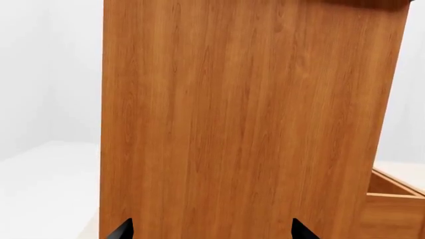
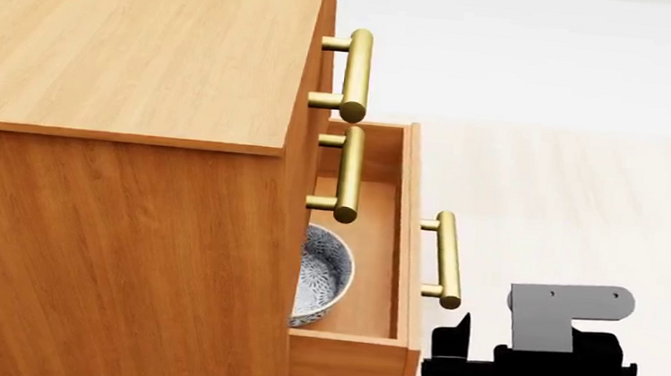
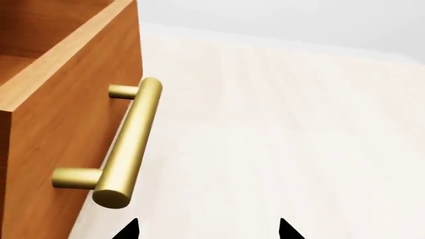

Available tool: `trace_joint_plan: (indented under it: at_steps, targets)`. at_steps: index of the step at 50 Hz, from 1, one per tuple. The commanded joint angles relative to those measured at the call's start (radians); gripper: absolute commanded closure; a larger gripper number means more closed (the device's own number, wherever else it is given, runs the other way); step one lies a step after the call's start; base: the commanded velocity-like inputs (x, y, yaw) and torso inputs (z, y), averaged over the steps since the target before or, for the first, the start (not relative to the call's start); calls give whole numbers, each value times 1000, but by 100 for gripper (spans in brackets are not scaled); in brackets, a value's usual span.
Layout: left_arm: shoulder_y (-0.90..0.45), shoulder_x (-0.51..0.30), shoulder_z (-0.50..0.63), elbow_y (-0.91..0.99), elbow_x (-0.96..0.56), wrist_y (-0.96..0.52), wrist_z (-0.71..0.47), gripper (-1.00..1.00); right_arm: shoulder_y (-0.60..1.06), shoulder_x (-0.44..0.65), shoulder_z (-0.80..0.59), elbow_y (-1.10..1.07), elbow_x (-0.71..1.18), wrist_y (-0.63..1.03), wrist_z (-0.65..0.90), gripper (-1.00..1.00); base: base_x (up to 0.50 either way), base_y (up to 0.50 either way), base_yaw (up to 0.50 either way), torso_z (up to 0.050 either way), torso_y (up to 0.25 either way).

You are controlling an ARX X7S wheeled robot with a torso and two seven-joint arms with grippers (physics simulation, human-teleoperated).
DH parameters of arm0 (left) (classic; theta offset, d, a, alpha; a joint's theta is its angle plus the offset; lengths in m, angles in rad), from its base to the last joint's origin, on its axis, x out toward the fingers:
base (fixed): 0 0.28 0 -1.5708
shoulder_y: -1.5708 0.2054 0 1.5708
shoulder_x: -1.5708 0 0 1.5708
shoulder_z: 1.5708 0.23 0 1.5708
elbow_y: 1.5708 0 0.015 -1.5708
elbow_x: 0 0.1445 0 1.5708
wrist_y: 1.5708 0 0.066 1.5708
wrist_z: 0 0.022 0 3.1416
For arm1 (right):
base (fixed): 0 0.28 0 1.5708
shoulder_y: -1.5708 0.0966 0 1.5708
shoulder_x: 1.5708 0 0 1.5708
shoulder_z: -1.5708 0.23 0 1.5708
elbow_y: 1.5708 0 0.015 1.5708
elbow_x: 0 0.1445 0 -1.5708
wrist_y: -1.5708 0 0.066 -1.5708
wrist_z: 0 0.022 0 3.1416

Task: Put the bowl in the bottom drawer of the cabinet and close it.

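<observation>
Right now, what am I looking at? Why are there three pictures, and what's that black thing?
It is a robot with two arms, drawn in a computer world. One picture looks down from its head; the other two come from cameras near each pincer. The wooden box is a cabinet. Its bottom drawer is pulled out, and a blue-patterned bowl sits inside. The black thing is the right pincer, open and empty, near the drawer's brass handle. The left pincer, also open, faces the cabinet's plain side.
</observation>
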Motion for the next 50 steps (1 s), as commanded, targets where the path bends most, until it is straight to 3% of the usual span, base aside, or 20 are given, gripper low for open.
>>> trace_joint_plan:
  at_steps: [1, 50]
  targets:
    - [0, -5, 0, 13, -1, -11, -7, -100, 15, -20, -18, 27, 12, -14, -2, -100, 0, 0, 0, 0, 0]
    - [-6, 11, 10, -45, 5, 38, 5, -100, 75, -95, -61, 128, 43, -60, 13, -100, 3, 0, 1, 0, 0]
